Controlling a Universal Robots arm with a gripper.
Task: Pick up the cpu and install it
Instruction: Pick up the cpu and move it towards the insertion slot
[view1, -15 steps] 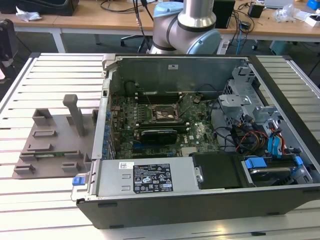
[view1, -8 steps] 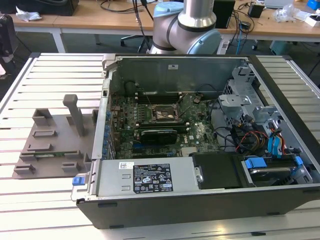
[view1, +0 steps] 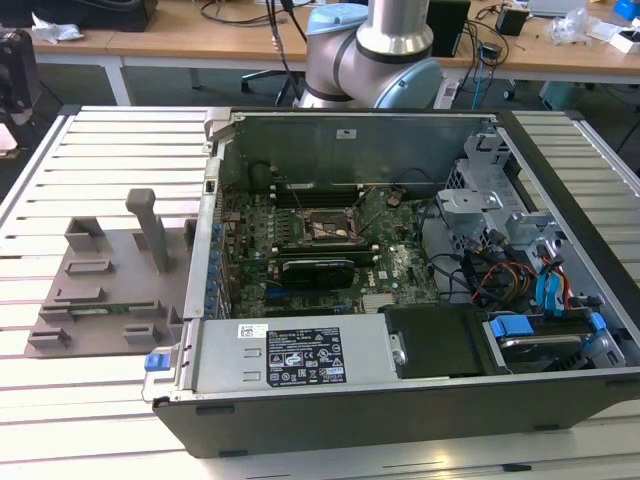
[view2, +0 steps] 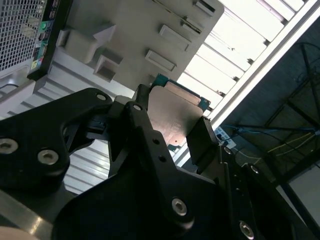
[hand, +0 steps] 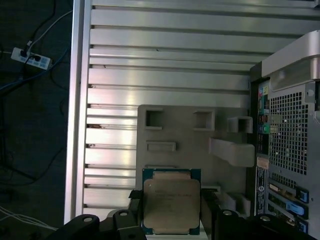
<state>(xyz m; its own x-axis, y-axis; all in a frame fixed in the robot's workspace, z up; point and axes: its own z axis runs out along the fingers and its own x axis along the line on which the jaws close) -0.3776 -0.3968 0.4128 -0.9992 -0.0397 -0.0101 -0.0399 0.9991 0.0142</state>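
The cpu (hand: 171, 202), a flat square chip with a dull silver top and a green edge, sits between my gripper's (hand: 171, 212) two black fingers (hand: 208, 212). The gripper is shut on it and holds it in the air, well above the grey fixture plate (hand: 180, 130). In the second wrist view the cpu (view2: 172, 110) is seen from its side, pinched by the gripper (view2: 172, 127) with one finger pad (view2: 200, 140) against its edge. In the exterior view the open computer case (view1: 400, 400) lies on the slatted table, with the dark socket frame (view1: 330, 228) on its motherboard.
The fixture plate (view1: 110, 270) with raised blocks and a post lies at the exterior view's left of the case. The case's perforated rear panel (hand: 287, 130) stands close beside the plate. Cables and a power strip (hand: 31, 60) lie on the floor past the table's edge.
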